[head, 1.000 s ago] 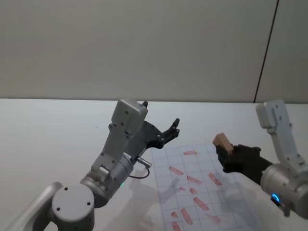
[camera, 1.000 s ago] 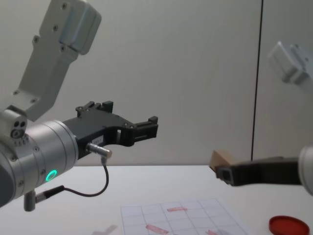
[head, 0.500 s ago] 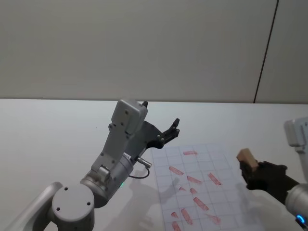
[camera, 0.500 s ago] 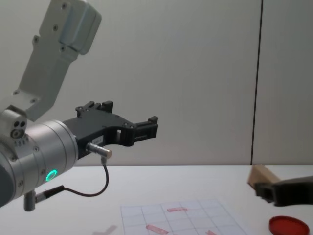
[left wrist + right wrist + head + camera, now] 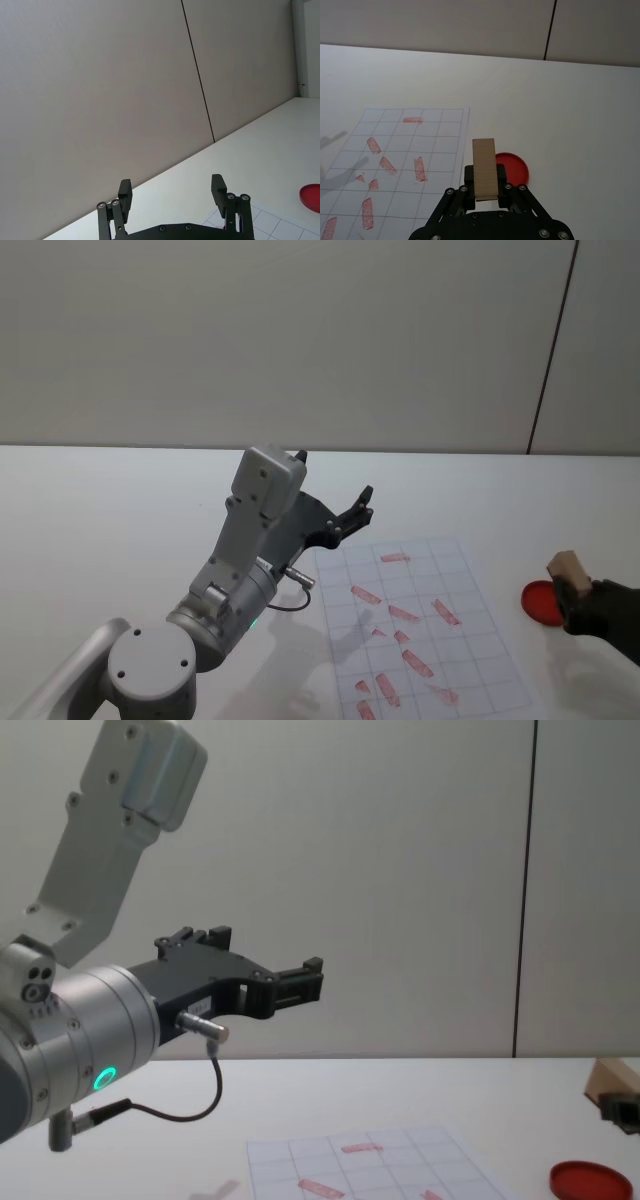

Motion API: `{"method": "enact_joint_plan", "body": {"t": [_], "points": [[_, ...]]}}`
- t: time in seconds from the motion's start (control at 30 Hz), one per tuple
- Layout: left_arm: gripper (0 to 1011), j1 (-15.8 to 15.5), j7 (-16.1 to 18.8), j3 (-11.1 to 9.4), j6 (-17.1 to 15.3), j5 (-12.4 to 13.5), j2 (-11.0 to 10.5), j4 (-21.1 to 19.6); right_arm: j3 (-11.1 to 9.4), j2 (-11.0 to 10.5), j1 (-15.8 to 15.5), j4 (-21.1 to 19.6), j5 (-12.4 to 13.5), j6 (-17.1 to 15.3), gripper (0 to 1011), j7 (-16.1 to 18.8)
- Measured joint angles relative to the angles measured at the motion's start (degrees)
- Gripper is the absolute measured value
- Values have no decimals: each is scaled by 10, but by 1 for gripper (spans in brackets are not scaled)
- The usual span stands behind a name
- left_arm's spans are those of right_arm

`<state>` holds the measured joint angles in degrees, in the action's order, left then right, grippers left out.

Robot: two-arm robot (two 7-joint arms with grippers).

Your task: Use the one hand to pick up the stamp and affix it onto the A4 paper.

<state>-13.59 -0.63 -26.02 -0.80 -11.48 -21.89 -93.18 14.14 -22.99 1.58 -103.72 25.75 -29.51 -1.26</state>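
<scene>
Small tan wooden block stamp gripped between the black two-finger gripper on the right, held up in the air. White grid paper sheet lay flat, dotted with reddish-pink stamp marks.

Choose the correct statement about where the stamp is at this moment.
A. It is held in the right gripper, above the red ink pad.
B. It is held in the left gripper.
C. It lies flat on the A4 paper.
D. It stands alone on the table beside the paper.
A: the stamp sits clamped in the right gripper, over the red ink pad and off the A4 paper; the left gripper is open and holds nothing.
</scene>
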Motion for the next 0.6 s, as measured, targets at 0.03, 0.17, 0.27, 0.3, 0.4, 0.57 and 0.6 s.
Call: {"method": "enact_joint_plan", "body": {"t": [0.03,0.17,0.27,0.3,0.4,0.57,0.6], "points": [[1002,0,0,0,0,0,0,0,-2,-1,1,2,2,0,217,-1],[1002,0,0,0,0,0,0,0,-9,-2,7,15,10,0,216,-5],[1002,0,0,0,0,0,0,0,-13,-2,13,25,15,0,217,-6],[1002,0,0,0,0,0,0,0,-14,-1,15,28,16,0,217,-6],[1002,0,0,0,0,0,0,0,-17,1,23,40,20,-2,217,-6],[1002,0,0,0,0,0,0,0,-20,5,37,59,21,-7,217,-2],[1002,0,0,0,0,0,0,0,-20,7,41,65,21,-8,217,0]]}}
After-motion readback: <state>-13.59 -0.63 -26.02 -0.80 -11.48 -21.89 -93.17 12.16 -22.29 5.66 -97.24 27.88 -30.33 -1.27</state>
